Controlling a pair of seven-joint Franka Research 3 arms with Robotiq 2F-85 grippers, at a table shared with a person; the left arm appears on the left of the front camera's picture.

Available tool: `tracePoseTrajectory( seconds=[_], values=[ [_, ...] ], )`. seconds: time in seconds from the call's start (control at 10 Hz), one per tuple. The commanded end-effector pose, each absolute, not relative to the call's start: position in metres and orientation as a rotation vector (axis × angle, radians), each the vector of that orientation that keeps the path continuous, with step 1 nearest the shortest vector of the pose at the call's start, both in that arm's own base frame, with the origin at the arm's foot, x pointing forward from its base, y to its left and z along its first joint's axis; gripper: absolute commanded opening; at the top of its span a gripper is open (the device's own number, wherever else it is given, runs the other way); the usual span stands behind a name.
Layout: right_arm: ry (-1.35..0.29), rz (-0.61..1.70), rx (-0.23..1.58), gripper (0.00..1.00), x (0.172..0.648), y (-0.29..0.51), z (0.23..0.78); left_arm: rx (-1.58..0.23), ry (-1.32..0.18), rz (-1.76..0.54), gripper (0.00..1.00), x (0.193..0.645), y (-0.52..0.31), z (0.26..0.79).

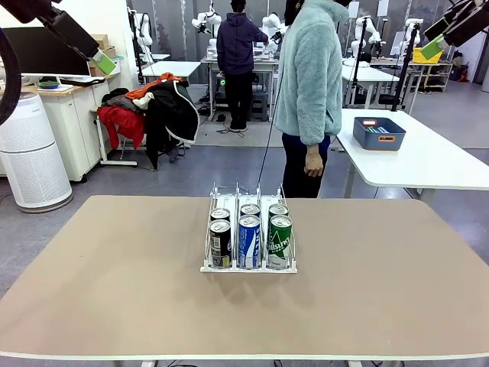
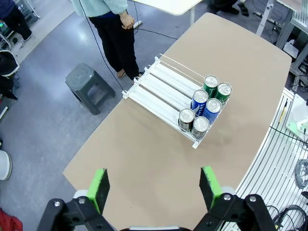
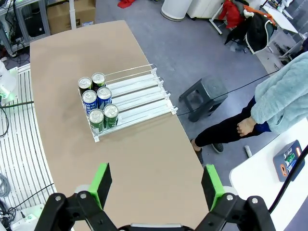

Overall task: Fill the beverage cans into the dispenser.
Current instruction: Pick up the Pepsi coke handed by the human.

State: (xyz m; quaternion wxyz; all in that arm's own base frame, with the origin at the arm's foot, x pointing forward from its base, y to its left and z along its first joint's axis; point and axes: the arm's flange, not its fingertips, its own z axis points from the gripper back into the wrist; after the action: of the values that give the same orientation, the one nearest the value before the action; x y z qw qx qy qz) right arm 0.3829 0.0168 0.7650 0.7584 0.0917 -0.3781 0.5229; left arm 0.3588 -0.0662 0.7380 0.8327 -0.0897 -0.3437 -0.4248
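Left end effector and right end effector hang released, well above the dispenser with six beverage cans; a person stands beyond the bench.

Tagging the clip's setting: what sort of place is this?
Probably a lab or workshop: a white worktable, a blue bin on it, and a can dispenser staged on a tan table.

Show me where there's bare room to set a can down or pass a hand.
The tan tabletop is bare left and right of the white wire-divided rack, and between its front lip and the near edge. The rack's far lane halves, toward the person, are free. Crowded: its near end, six aluminium cans packed two per lane.
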Motion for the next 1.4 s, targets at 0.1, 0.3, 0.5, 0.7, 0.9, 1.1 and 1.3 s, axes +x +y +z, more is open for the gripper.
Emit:
tracePoseTrajectory(
  seconds=[0.1, 0.3, 0.5, 0.7, 0.9, 1.1, 1.3],
  values=[
    [-0.82, 1.142, 0.196, 1.0, 0.3826, 0.0171, 0.764, -0.186, -0.73, -0.906, 1.0, 0.3575, -0.0651, 0.7376],
    [-0.82, 1.142, 0.196, 1.0, 0.3826, 0.0171, 0.764, -0.186, -0.73, -0.906, 1.0, 0.3575, -0.0651, 0.7376],
    [-0.82, 1.142, 0.196, 1.0, 0.3826, 0.0171, 0.764, -0.186, -0.73, -0.906, 1.0, 0.3575, -0.0651, 0.7376],
    [-0.82, 1.142, 0.196, 1.0, 0.3826, 0.0171, 0.764, -0.186, -0.73, -0.906, 1.0, 0.3575, -0.0651, 0.7376],
    [-0.82, 1.142, 0.196, 1.0, 0.3826, 0.0171, 0.764, -0.186, -0.73, -0.906, 1.0, 0.3575, -0.0651, 0.7376],
    [-0.82, 1.142, 0.196, 1.0, 0.3826, 0.0171, 0.764, -0.186, -0.73, -0.906, 1.0, 0.3575, -0.0651, 0.7376],
    [-0.82, 1.142, 0.196, 1.0, 0.3826, 0.0171, 0.764, -0.186, -0.73, -0.906, 1.0, 0.3575, -0.0651, 0.7376]
  ],
)
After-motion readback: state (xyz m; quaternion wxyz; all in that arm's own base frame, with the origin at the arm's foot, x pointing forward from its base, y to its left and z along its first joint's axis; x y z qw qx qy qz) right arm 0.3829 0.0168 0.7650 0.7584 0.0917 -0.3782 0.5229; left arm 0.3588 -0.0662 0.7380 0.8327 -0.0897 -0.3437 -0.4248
